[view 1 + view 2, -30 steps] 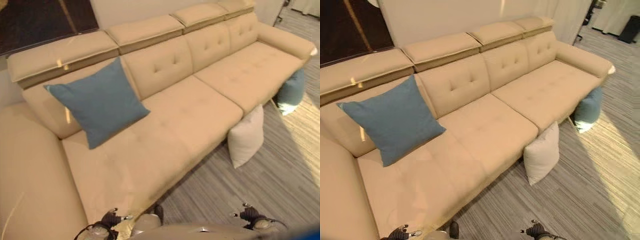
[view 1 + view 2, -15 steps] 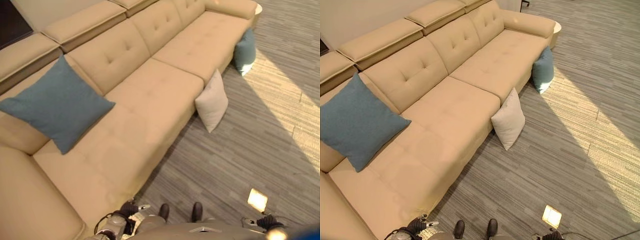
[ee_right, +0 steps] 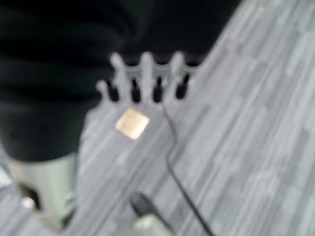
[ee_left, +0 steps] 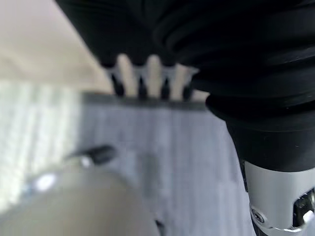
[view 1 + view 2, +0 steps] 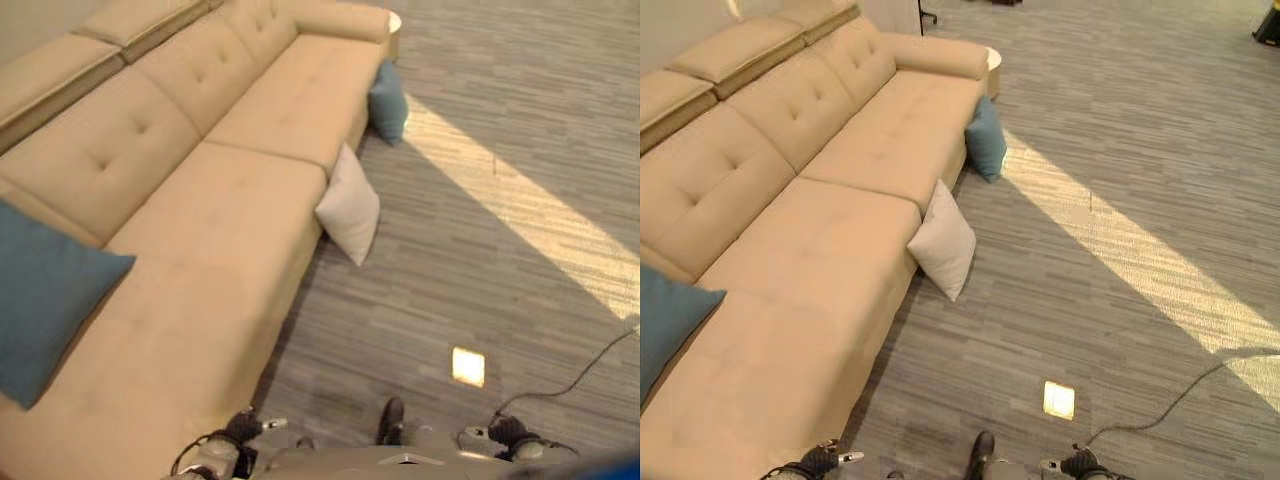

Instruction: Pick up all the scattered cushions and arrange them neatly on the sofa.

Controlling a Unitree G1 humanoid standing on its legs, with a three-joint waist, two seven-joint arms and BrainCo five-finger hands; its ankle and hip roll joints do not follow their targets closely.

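Leaning on the sofa (image 5: 830,230) edge, white cushion (image 5: 943,244); each robot hand (image 4: 147,78) (image 3: 147,78) relaxed, empty.

Grey striped floor (image 5: 1160,150) w/ sunlit band, small brass floor plate (image 5: 1059,400).

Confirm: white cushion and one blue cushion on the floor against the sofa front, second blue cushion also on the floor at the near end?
Not quite. The second blue cushion lies on the sofa seat, as the left eye view shows. The white cushion and the other blue cushion are on the floor against the sofa front.
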